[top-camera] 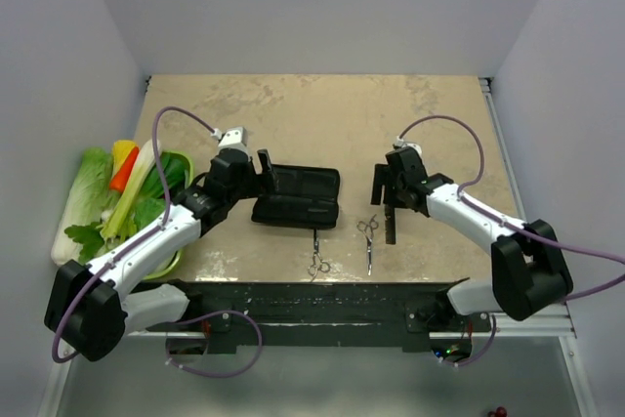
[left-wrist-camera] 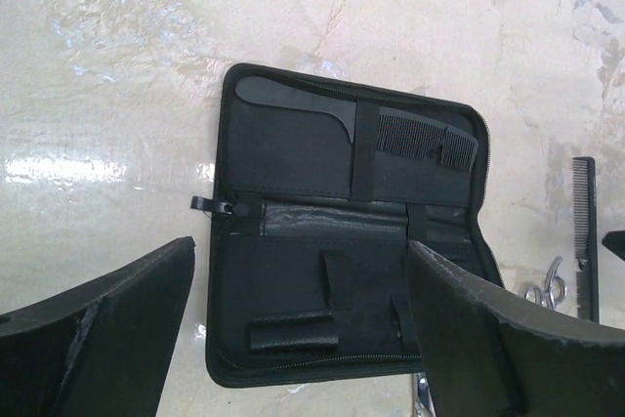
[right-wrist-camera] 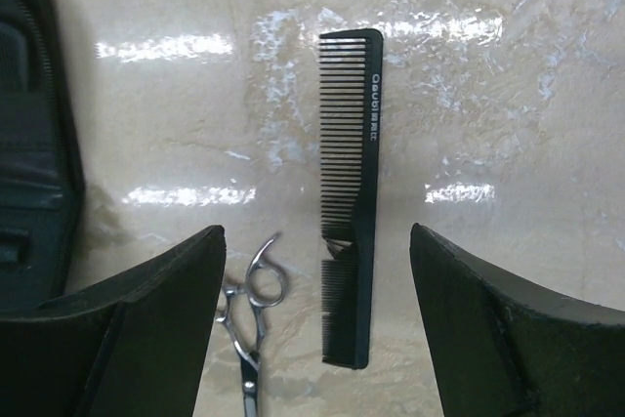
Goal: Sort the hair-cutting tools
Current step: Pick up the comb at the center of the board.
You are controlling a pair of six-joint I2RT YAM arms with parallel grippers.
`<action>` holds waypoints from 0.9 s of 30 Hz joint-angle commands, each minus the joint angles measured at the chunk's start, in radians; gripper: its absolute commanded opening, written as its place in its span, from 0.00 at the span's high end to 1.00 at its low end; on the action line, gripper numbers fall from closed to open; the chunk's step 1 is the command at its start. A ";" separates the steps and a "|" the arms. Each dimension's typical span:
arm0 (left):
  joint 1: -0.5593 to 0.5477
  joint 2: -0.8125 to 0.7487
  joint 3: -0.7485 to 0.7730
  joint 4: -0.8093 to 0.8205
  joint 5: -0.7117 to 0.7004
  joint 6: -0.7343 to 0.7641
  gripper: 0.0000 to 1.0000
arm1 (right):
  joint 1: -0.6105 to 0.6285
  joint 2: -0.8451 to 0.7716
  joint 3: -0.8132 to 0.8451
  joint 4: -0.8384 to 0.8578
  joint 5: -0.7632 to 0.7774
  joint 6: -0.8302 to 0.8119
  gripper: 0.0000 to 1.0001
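Observation:
A black case (top-camera: 298,197) lies open in the middle of the table. One black comb (left-wrist-camera: 293,104) is tucked under a strap in its far half. My left gripper (top-camera: 256,175) hovers open over the case's left end, its fingers (left-wrist-camera: 117,319) empty. A second black comb (right-wrist-camera: 352,192) lies loose on the table to the right of the case. My right gripper (right-wrist-camera: 317,231) is open above it, straddling the comb without touching it. One pair of silver scissors (right-wrist-camera: 249,310) lies just left of that comb. Another pair of scissors (top-camera: 317,259) rests in front of the case.
A green basket (top-camera: 166,263) of vegetables, including lettuce (top-camera: 88,197), sits at the table's left edge beside the left arm. The black base rail (top-camera: 322,302) runs along the near edge. White walls enclose the back and sides.

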 commanded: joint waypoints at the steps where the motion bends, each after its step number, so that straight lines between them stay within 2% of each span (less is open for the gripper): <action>1: -0.005 -0.023 0.021 -0.014 0.023 0.021 0.08 | -0.033 0.045 -0.043 0.085 0.017 0.027 0.22; 16: -0.005 -0.012 0.008 0.018 0.035 0.020 0.08 | -0.061 0.125 -0.070 0.116 -0.019 0.043 0.30; 27: -0.004 0.000 -0.002 0.027 0.054 0.014 0.08 | -0.060 0.107 -0.096 0.081 0.022 0.092 0.46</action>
